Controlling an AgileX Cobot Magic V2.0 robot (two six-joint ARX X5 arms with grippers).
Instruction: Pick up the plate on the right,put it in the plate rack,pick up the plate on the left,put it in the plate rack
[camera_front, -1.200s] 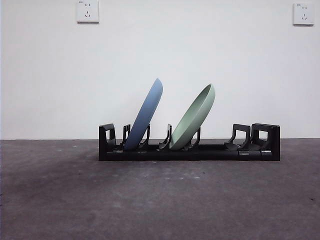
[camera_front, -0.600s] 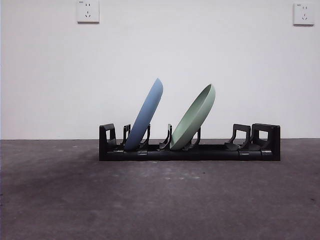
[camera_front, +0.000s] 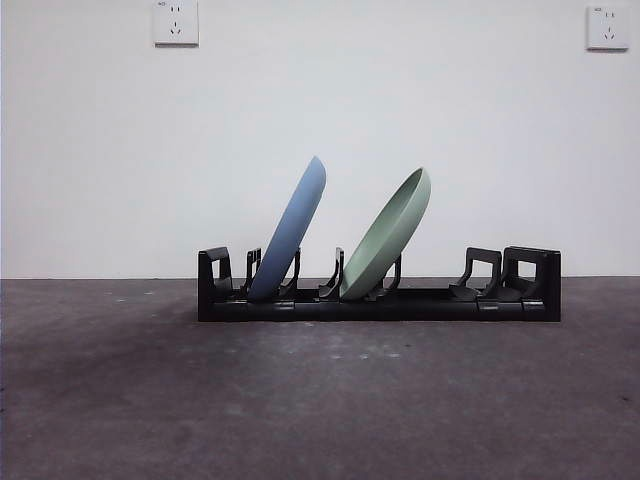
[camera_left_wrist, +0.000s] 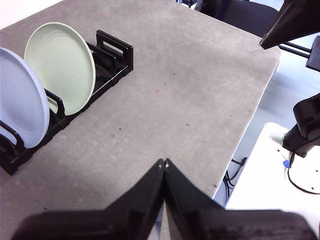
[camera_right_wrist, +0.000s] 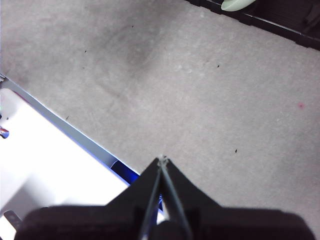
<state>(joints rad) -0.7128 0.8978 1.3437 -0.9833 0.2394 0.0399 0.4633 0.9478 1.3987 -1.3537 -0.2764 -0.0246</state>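
Two plates stand in a long black plate rack (camera_front: 378, 298) on a grey table (camera_front: 320, 400), in front of a plain white wall (camera_front: 320, 120). Both plates sit on edge between the rack's curved prongs and lean the same way, toward the rack's empty end. A blue plate (camera_front: 291, 228) is in a slot near one end bracket. A pale green plate (camera_front: 388, 236) is in a slot near the rack's middle, apart from the blue one. The slots beyond the green plate hold nothing. Neither arm appears in the front view. The left gripper (camera_left_wrist: 164, 162) hangs over bare table, well apart from the rack, its jaws pressed together and empty. The right gripper (camera_right_wrist: 162, 159) hangs near the table's edge, its jaws likewise pressed together and empty.
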